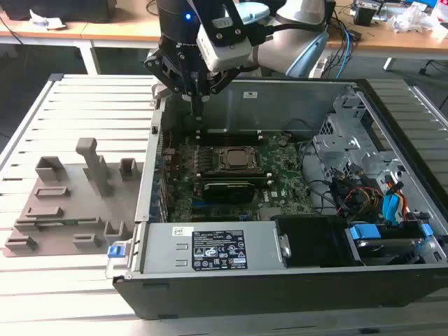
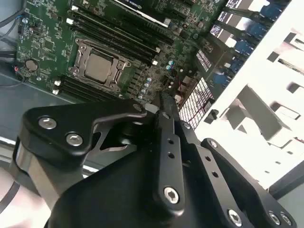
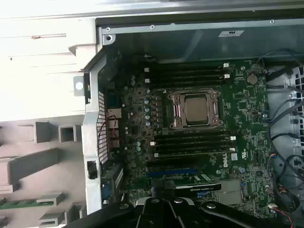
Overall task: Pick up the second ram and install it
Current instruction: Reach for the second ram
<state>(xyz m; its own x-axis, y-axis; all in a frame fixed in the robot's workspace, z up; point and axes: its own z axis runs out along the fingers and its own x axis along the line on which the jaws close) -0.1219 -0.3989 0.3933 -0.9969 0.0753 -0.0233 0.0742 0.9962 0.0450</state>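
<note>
- Leftmost in the exterior view: second ram (image 1: 59,222) lies flat in the grey fixture tray (image 1: 70,206), well apart from the gripper.
- Case wall (image 1: 148,182) stands between tray and motherboard (image 1: 280,168).
- Gripper (image 1: 199,110), fingers clenched together, hovers over the memory slots (image 1: 210,136) beside the processor socket (image 1: 240,158).

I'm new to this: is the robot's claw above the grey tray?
No, the gripper hangs over the open computer case, apart from the grey tray.

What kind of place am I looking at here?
Probably a robotics lab or test workshop: a robot arm hangs over an open computer case on a slatted metal table, with cable-strewn desks behind.
</note>
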